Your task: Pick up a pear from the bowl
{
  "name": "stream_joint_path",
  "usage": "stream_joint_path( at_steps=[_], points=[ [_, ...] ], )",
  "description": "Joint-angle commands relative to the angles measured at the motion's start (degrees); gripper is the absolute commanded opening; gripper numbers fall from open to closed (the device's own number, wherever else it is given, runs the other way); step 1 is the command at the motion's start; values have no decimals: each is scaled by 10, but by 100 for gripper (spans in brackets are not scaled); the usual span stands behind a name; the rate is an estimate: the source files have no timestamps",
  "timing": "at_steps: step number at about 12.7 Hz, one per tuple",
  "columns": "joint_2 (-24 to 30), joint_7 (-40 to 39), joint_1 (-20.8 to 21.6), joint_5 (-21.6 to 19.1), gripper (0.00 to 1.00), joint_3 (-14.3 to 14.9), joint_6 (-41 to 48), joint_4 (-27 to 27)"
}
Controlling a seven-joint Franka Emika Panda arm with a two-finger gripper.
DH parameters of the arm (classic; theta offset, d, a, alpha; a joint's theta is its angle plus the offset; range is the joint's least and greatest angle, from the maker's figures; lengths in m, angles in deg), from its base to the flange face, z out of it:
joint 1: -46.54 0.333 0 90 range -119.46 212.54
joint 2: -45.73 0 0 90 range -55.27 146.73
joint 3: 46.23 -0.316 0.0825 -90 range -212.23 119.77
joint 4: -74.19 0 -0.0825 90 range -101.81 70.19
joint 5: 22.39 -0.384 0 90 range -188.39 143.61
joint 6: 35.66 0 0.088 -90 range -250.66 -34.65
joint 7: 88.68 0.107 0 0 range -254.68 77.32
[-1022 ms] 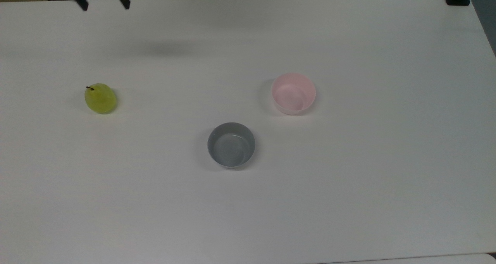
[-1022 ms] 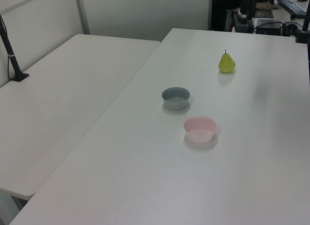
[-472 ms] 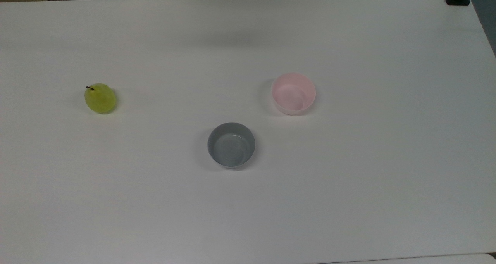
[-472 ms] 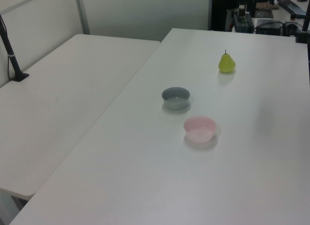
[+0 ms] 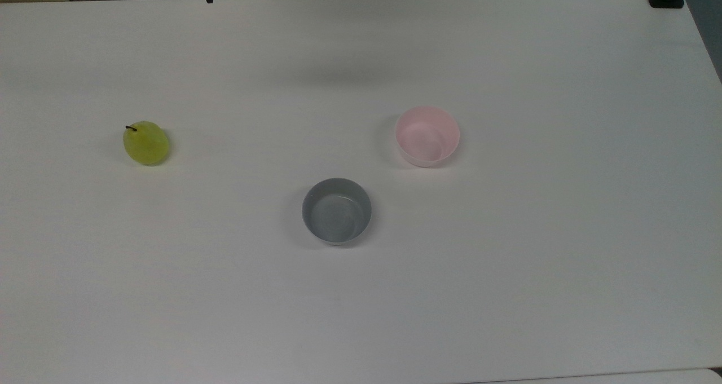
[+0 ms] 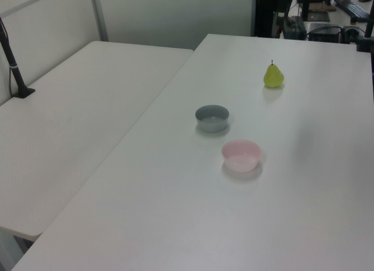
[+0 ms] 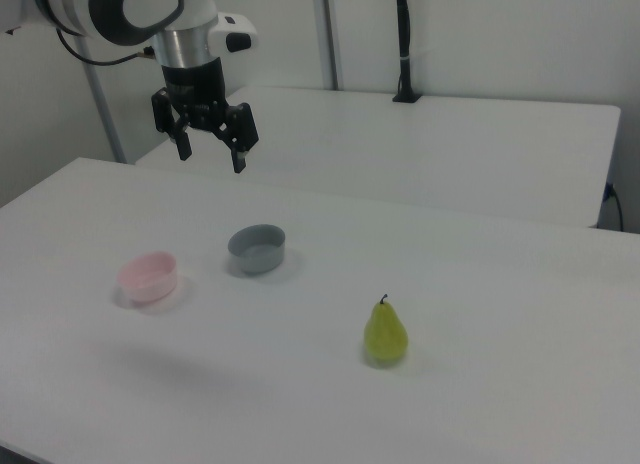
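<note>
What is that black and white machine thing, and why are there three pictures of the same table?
That is a robot arm. At its end is a gripper, a claw with two fingers, open and holding nothing, hanging high above the table. The three pictures come from three cameras: the top view looks down from above, and the left view and right view look across from two sides. On the white table stands a yellow-green pear with a little stem, alone on the tabletop, away from the bowls. There is also a pink bowl and a grey bowl, both empty.
</note>
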Motion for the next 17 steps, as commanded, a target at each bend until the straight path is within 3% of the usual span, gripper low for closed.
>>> stream_joint_path(
  at_steps=[1,7,9,17],
  points=[
    [12,-16,-17,8,100,-25,-23,-25],
    [11,-14,-8,20,100,-25,-22,-24],
    [11,-1,39,46,100,-7,-20,-25],
    [7,16,40,55,100,-10,-19,-25]
  ],
)
